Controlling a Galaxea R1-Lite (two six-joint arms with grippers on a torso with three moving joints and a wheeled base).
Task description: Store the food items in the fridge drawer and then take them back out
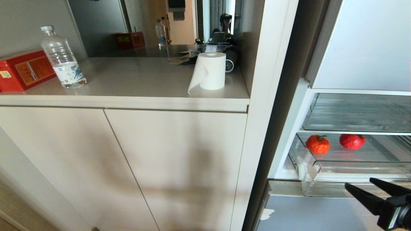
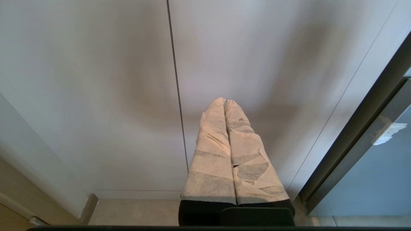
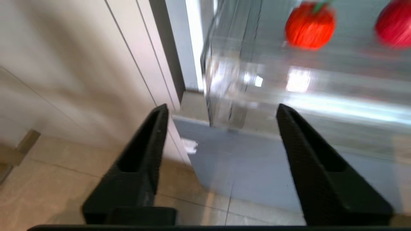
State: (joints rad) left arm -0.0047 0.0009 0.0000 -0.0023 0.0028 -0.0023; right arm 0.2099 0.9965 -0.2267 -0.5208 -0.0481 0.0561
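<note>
Below the fridge drawer [image 1: 353, 170], right claw [image 1: 358, 185] spread wide, empty (touching nothing), left claw [image 2: 224, 102] clenched.

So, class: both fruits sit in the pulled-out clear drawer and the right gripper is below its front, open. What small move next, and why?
Probably lift the right gripper up over the fridge drawer front toward the orange-red fruit, the nearer one. Its jaws stand open and empty, and both it and the apple lie untouched inside.
</note>
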